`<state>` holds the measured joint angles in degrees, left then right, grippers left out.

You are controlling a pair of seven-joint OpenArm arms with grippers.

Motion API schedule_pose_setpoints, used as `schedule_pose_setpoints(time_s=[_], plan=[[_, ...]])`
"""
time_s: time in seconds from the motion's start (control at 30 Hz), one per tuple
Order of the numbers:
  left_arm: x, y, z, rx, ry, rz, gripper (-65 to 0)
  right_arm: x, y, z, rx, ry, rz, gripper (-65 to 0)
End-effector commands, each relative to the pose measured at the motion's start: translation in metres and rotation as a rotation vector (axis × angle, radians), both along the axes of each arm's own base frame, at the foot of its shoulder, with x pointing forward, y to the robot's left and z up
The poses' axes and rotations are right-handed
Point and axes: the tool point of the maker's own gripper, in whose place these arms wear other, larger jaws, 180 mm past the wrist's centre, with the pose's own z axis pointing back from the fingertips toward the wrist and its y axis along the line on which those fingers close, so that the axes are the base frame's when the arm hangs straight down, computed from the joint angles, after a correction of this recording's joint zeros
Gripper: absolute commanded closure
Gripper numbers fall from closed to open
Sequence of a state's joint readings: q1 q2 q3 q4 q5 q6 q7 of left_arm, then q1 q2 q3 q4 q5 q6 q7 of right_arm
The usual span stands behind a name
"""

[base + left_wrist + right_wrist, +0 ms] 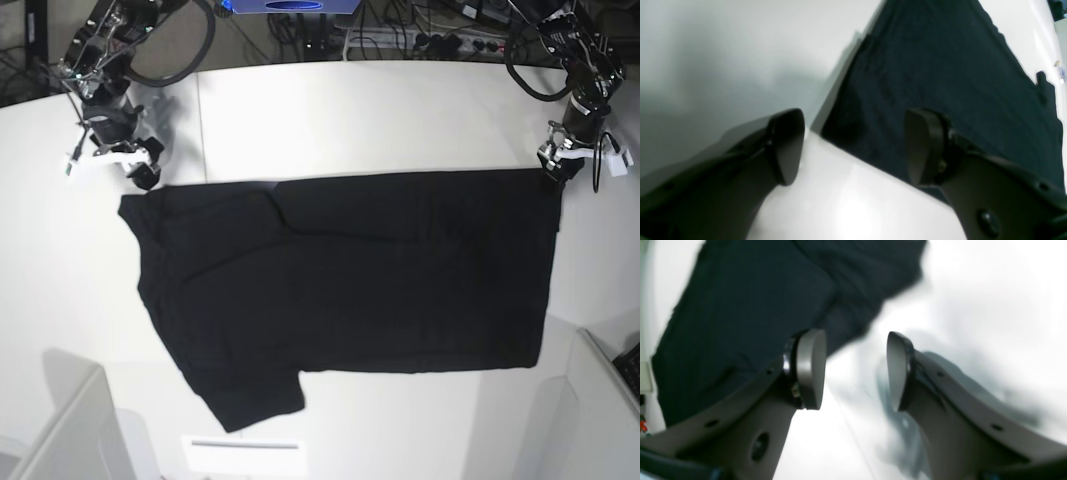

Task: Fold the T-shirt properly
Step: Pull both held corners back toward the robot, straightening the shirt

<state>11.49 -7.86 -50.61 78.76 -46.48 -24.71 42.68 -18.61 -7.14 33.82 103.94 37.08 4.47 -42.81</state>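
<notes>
Two black grippers of mine are hanging over a white table [350,110], one at each far corner of the large black short-sleeved cloth T-shirt [350,280], which is lying with its far side folded in and its plain side up. My left gripper [853,146] is holding its jaws wide apart and empty just above the shirt's corner, one pad [923,146] over cloth, the other over bare tabletop. My right gripper [857,370] is likewise gaping with nothing between its pads, beside the shirt's collar end.
</notes>
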Motion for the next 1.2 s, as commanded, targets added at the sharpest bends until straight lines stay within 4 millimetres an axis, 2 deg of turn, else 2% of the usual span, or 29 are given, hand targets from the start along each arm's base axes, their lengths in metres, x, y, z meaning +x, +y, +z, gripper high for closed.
schedule_pose_setpoints(time_s=[0.0, 0.2, 0.4, 0.5, 0.6, 0.67, 0.77, 0.87, 1.17], plan=[[0.007, 0.007, 0.011, 0.019, -0.034, -0.001, -44.9, 0.008, -0.005, 0.007, -0.006, -0.039, -0.012, -28.5], [0.012, 0.005, 0.007, 0.001, -0.033, 0.002, -44.6, 0.012, -0.012, -0.014, 0.043, -0.006, -0.061, -28.7], [0.012, 0.005, -0.001, -0.023, -0.025, 0.013, -43.8, 0.031, -0.01, -0.007, 0.055, -0.039, -0.058, -30.3], [0.012, 0.005, -0.001, -0.023, -0.024, 0.013, -36.0, 0.036, -0.01, -0.01, 0.068, -0.038, -0.063, -35.4], [0.013, 0.005, -0.001, -0.025, -0.025, 0.014, -27.0, 0.039, -0.009, -0.015, 0.081, -0.028, -0.062, -34.5], [0.013, 0.005, -0.001, -0.025, -0.025, 0.014, -24.0, 0.036, -0.006, -0.024, 0.1, -0.006, -0.063, -33.2], [0.019, 0.005, 0.002, -0.027, -0.037, 0.011, -23.7, 0.04, -0.002, -0.034, 0.129, 0.01, -0.068, -31.7], [0.021, 0.005, 0.003, -0.027, -0.041, 0.011, -23.7, 0.043, -0.01, -0.039, 0.143, 0.008, -0.11, -30.6], [0.021, 0.005, 0.003, -0.027, -0.041, 0.011, -24.2, 0.045, -0.009, -0.045, 0.161, 0.02, -0.115, -30.6]])
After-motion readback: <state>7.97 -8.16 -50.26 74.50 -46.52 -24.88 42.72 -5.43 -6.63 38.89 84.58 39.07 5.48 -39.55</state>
